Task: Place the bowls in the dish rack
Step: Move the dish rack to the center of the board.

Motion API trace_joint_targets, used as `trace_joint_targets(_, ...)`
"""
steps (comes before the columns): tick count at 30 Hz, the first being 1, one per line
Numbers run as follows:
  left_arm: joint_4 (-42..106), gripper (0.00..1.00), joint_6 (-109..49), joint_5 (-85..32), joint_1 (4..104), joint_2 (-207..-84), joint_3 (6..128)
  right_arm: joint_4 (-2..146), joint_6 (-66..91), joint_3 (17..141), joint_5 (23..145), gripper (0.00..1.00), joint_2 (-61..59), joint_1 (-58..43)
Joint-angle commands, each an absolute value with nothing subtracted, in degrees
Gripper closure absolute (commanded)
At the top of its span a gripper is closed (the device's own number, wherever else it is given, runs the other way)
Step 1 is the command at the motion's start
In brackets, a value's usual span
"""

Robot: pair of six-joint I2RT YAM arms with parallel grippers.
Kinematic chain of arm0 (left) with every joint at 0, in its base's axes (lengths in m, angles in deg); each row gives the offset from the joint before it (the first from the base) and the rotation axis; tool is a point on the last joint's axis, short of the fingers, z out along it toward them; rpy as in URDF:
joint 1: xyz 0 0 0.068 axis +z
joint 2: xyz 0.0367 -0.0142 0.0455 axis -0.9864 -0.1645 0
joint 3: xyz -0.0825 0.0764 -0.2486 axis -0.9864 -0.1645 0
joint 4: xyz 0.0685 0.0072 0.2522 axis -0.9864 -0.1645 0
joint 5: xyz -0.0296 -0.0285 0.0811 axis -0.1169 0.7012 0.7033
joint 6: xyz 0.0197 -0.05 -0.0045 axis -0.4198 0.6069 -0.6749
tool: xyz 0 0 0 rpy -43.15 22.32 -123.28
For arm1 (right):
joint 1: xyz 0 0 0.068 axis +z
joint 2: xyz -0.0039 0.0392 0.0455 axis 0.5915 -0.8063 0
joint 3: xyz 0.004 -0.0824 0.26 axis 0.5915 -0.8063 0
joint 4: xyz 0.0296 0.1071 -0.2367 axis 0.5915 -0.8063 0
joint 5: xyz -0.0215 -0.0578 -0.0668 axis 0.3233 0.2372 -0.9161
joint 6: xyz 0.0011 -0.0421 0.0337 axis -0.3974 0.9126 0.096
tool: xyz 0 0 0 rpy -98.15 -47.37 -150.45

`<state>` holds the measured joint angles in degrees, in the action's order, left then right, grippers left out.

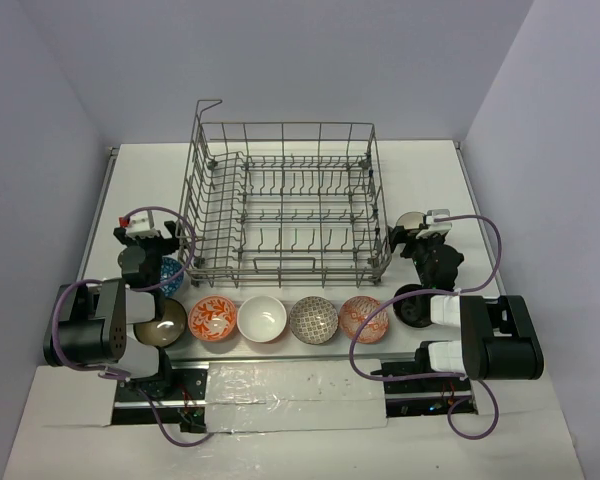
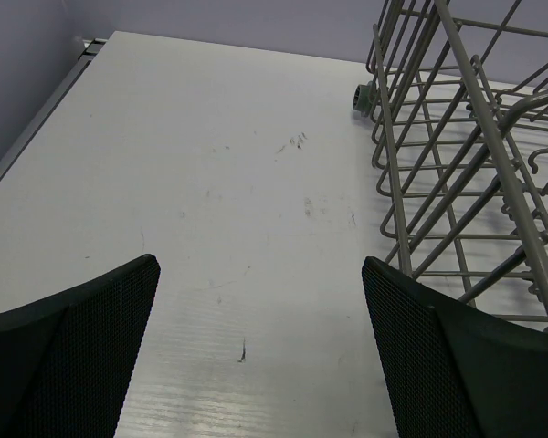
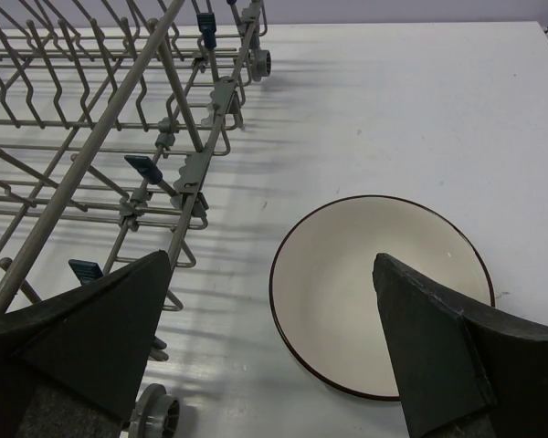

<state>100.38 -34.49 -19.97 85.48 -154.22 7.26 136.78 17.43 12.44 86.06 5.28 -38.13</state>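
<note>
Bowls [image 1: 262,318] all wait on the table; the dish rack [image 1: 285,200] holds none.
A row lies at the rack's 6 o'clock, others at 4 and 8 o'clock, so all loading seems left. Left gripper [image 2: 260,269] and right gripper [image 3: 269,265] gape empty, the right above a cream bowl [image 3: 347,283].

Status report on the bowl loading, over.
Open, empty: left gripper, right gripper. Nothing in rack; bowls on table. Right gripper over cream bowl. Path clear.
</note>
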Motion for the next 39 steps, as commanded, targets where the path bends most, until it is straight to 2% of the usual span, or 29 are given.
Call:
trace_joint_targets(1, 101.97, 0.01, -33.23, -23.33, 84.31, -154.50, 8.46, 140.60, 17.47, 14.02, 86.60, 0.00, 5.27, -37.32)
trace_joint_targets(19, 101.97, 0.01, -33.32, -23.24, 84.31, -154.42, 8.46, 140.77, 17.47, 14.10, 86.69, 0.00, 5.53, -37.41)
trace_joint_targets(23, 101.97, 0.01, -33.32, -23.33, 84.31, -154.42, 8.46, 128.78, 16.42, 17.44, 84.93, 0.00, 10.52, -37.41)
trace_joint_targets(35, 101.97, 0.01, -33.23, -23.24, 84.31, -154.42, 8.46, 121.44, 18.08, 18.94, 87.74, 0.00, 18.17, -38.20)
trace_joint_targets(39, 101.97, 0.01, -33.32, -23.24, 84.31, -154.42, 8.46, 113.28, 18.44, 22.70, 87.40, 0.00, 21.26, -38.37)
